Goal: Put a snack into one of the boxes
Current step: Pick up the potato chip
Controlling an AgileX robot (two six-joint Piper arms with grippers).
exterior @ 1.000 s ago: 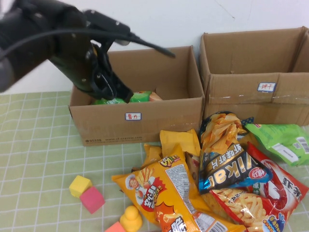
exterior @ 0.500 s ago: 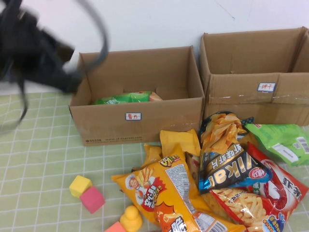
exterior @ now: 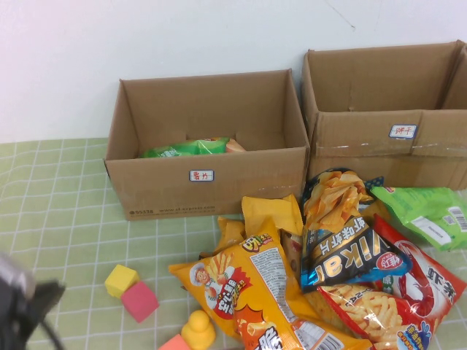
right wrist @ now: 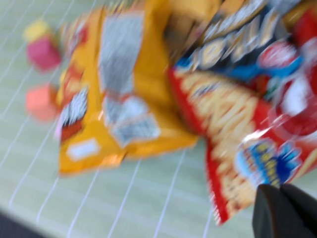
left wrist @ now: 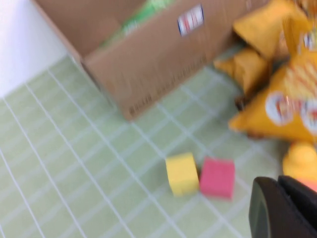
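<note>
A green snack bag [exterior: 191, 147] lies inside the left cardboard box [exterior: 208, 182]. The left gripper [left wrist: 285, 208] hangs high over the tabletop [exterior: 66, 219] near the yellow block [left wrist: 182, 173], fingers pressed together. The right gripper [right wrist: 287, 210] hovers above the snack pile [right wrist: 233, 99], fingers also together.

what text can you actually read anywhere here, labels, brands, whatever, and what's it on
"VIKA", partly covered: on the black snack bag.
Red characters on the left box's label: too small to read.
Red characters on the right box's label: too small to read.
Print on the orange chip bag and red bag: not legible.
Left hand at the near-left table edge; right hand above the snack pile: no markings.
</note>
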